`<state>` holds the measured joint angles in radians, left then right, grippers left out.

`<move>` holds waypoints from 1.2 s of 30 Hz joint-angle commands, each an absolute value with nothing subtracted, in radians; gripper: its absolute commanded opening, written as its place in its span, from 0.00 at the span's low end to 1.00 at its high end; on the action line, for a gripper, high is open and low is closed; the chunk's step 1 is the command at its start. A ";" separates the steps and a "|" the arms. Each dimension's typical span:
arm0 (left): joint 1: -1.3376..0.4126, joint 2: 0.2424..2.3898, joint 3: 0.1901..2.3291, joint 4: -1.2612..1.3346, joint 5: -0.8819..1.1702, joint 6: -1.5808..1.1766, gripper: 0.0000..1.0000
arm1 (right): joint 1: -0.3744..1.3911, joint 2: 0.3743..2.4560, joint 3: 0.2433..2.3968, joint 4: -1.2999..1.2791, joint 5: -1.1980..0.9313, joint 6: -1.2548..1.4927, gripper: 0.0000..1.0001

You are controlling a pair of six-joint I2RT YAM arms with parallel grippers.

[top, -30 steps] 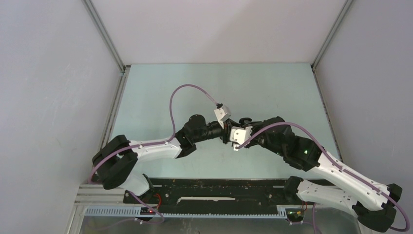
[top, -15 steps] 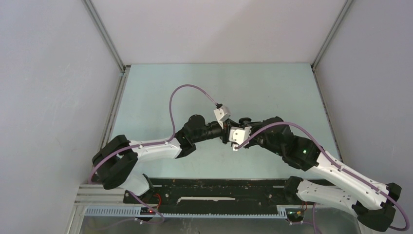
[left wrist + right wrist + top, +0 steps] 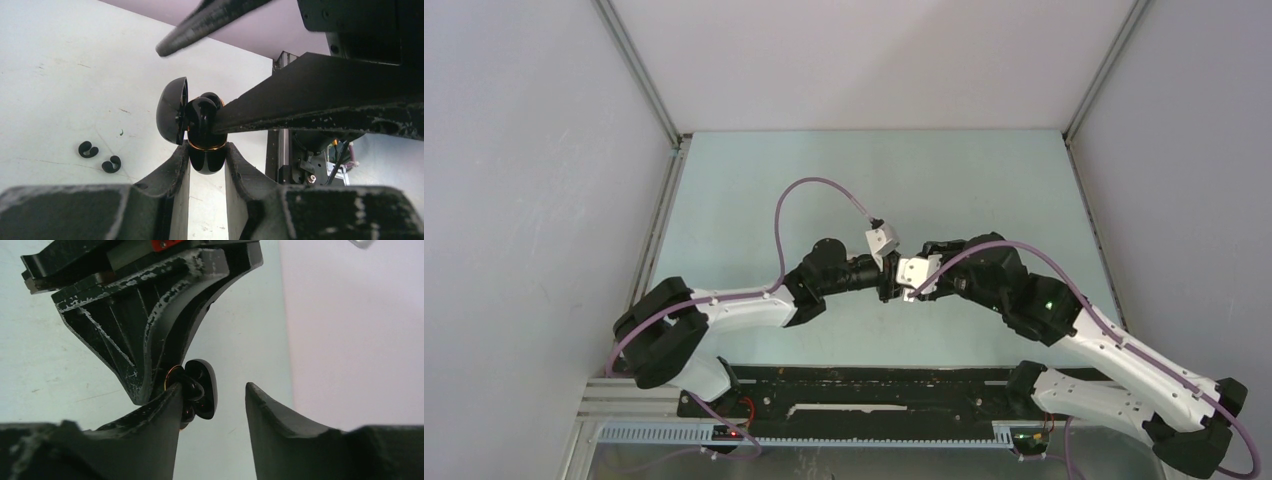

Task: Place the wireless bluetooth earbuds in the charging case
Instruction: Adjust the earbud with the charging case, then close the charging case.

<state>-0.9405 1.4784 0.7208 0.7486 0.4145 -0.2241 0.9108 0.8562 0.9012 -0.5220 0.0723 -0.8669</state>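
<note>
The glossy black charging case [image 3: 207, 156] with a gold ring is held off the table, and my left gripper [image 3: 207, 147] is shut on its lower half. Its lid [image 3: 171, 111] stands open to the left. A black earbud [image 3: 202, 112] sits at the case's mouth. My right gripper [image 3: 212, 395] is open: its left finger [image 3: 160, 412] touches the earbud [image 3: 193, 388] while the right finger stands well apart. Two small black C-shaped earbuds [image 3: 88, 149] [image 3: 111, 164] lie on the table. In the top view both grippers [image 3: 888, 281] [image 3: 916, 282] meet at mid-table and hide the case.
The pale table [image 3: 984, 190] is walled by white panels on three sides. A black rail [image 3: 864, 385] and the arm bases run along the near edge. The left arm's purple cable [image 3: 794, 200] loops over the table.
My right gripper's jaws have spread apart, and its wrist has shifted slightly away from the near edge. My left gripper still holds the case in the same place.
</note>
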 commanded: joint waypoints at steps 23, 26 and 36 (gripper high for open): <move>-0.934 1.494 0.655 1.078 0.566 -0.247 0.00 | 0.245 0.966 1.312 -1.106 -0.852 -0.773 0.83; -0.937 1.477 0.639 1.087 0.581 -0.239 0.00 | 0.180 0.993 1.331 -1.255 -0.957 -0.892 0.84; -0.960 1.399 0.624 0.995 0.647 -0.152 0.00 | -0.021 1.218 1.338 -1.598 -1.230 -1.060 0.76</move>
